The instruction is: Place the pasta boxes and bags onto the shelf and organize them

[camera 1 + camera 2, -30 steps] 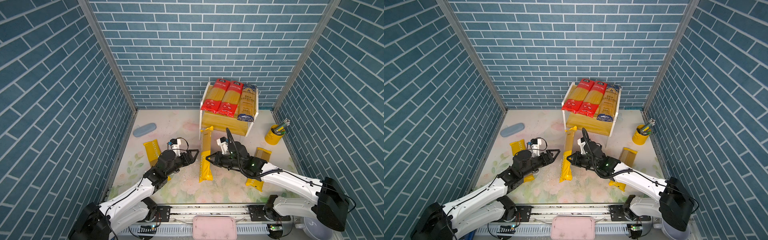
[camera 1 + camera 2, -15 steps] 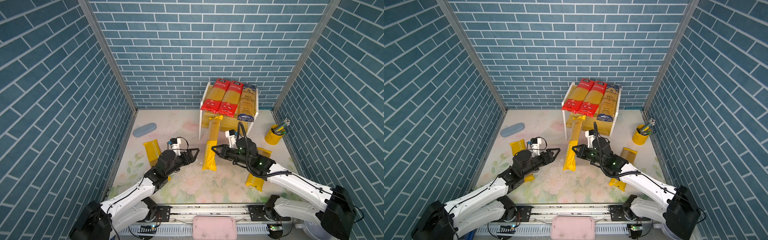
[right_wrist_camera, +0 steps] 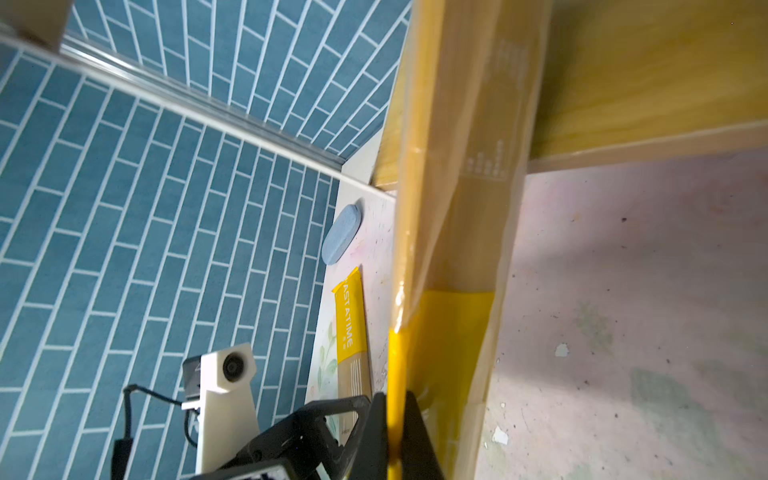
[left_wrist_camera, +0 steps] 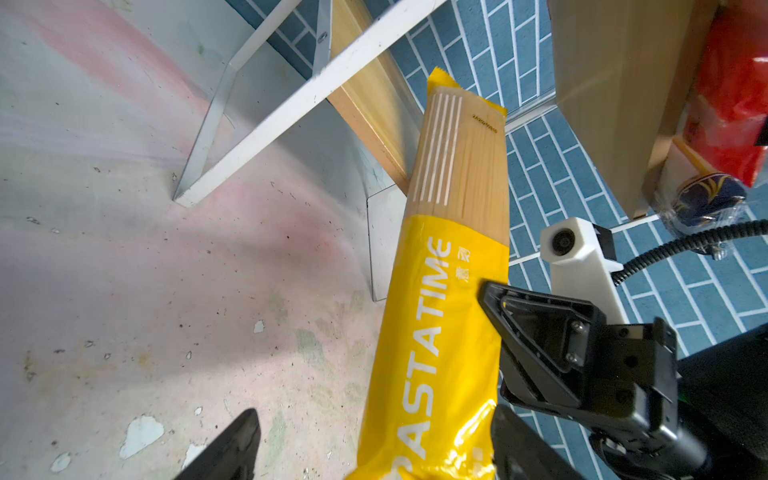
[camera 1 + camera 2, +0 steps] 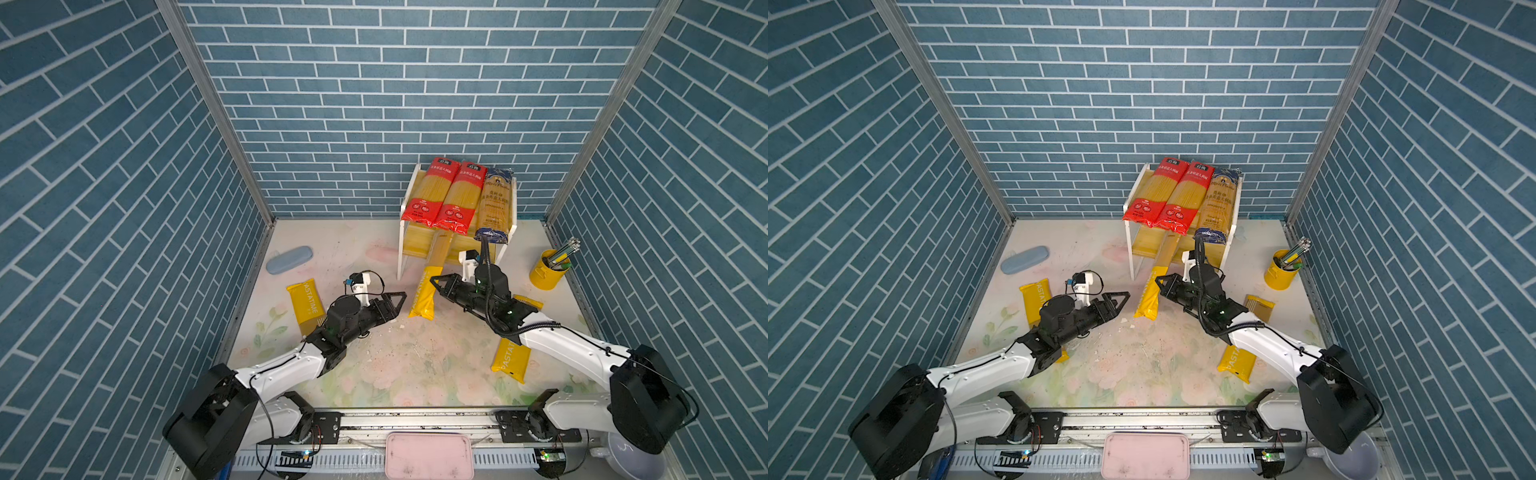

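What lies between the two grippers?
The yellow PASTATIME packet, pinched by the right gripper, the open left gripper near it. Both top views show this.

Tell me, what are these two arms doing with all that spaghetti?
They're shelving it. The right tool grips a yellow PASTATIME packet, tilted, its far end reaching in over the lower board of the shelf. The left tool hangs open and empty. Two red packets and a blue-ended packet already lie on the upper board; two more packets lie on the table.
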Controlling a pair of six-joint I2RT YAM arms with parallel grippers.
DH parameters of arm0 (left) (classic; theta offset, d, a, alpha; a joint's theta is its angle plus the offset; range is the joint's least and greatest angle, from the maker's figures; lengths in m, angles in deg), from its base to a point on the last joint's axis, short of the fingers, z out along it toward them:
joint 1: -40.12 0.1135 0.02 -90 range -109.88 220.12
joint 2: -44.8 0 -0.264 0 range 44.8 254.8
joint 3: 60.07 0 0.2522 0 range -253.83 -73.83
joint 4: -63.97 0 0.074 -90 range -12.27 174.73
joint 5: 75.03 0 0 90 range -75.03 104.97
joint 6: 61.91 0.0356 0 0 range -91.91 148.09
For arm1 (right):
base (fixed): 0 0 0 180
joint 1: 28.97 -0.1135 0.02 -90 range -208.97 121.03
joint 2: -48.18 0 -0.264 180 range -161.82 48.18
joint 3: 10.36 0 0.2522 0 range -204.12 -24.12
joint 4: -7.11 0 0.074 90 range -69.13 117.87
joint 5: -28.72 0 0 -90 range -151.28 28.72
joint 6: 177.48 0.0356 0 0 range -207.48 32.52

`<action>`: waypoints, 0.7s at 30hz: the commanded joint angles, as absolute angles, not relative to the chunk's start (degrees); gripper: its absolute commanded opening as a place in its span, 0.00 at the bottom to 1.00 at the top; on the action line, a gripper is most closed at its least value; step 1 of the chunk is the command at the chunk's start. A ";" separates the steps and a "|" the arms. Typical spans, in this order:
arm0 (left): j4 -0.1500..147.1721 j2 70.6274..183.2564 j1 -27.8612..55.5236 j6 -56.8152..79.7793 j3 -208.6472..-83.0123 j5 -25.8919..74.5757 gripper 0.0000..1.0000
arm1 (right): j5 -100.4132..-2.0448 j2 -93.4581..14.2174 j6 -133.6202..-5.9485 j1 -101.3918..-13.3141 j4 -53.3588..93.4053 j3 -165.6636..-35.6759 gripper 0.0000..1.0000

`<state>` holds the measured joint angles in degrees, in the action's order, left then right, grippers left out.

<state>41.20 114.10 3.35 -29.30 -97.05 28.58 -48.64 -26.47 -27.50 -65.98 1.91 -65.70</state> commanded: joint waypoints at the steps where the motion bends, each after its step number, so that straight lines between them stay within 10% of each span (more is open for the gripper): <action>1: 35.72 116.49 3.19 -30.14 -97.94 29.68 0.88 | -51.63 -25.02 -23.17 -63.80 -8.83 -64.73 0.00; 21: 26.88 137.44 0.23 -29.01 -110.85 37.94 0.88 | -49.70 -24.71 -22.59 -60.61 15.54 -70.12 0.00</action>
